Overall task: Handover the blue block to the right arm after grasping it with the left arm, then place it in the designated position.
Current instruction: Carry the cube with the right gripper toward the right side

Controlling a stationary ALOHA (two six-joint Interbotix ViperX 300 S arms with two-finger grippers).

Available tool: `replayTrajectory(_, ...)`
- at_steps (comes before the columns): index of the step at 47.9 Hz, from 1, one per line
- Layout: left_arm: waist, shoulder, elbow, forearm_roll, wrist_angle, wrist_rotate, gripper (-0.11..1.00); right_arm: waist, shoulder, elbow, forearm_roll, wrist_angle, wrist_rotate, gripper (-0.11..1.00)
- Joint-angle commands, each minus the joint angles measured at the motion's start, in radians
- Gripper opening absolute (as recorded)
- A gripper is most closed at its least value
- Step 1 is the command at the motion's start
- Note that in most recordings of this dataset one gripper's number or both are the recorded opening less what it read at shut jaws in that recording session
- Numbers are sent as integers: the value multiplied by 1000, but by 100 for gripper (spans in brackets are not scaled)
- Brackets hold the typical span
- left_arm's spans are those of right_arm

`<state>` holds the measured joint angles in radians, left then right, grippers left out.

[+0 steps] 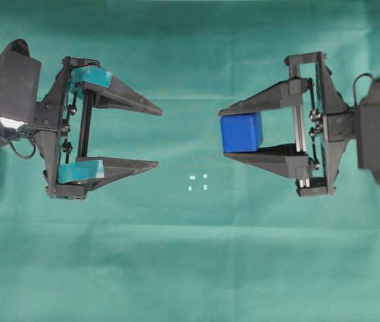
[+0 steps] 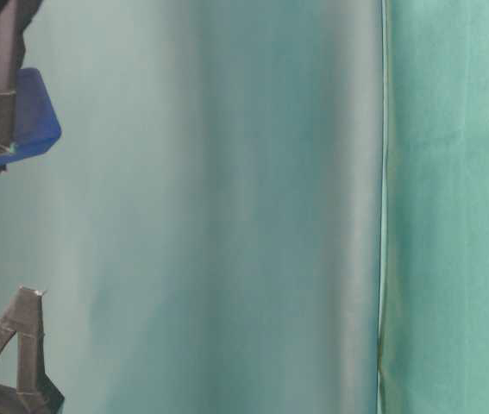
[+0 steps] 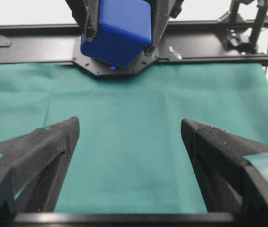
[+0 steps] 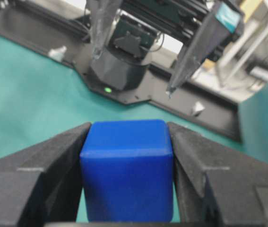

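My right gripper (image 1: 222, 133) is shut on the blue block (image 1: 241, 132), which sits squarely between its plain black fingers above the green cloth. The right wrist view shows the block (image 4: 126, 175) pressed on both sides by the fingers (image 4: 58, 156). The left gripper (image 1: 159, 137), with teal tape at its finger bases, stands wide open and empty a short way left of the block, tips pointing toward it. In the left wrist view the open left gripper (image 3: 130, 127) faces the held block (image 3: 119, 30). At table level the block (image 2: 33, 116) hangs off the cloth.
Four small white marks (image 1: 198, 182) form a square on the green cloth (image 1: 190, 268), below and between the two grippers. A black frame rail (image 3: 30, 47) runs along the far side of the cloth. The right arm's base (image 3: 115, 71) sits on that rail.
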<state>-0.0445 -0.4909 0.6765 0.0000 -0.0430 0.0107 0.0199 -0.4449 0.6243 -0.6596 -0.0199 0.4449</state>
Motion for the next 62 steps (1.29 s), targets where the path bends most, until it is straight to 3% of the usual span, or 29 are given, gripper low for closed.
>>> replayTrajectory(1,-3,-5,-20,0,-5,0,99,2,-17,-11,3,3,61,51)
replayTrajectory(11,-3,-3,-18,0,-5,0,99,2,-21,-11,3,5,207,51)
replayTrajectory(22,-3,-3,-18,0,-5,0,99,2,-21,-11,3,28,272,51)
replayTrajectory(62,-2,-3,-21,0,-5,2,99,2,-21,-11,5,35,279,51)
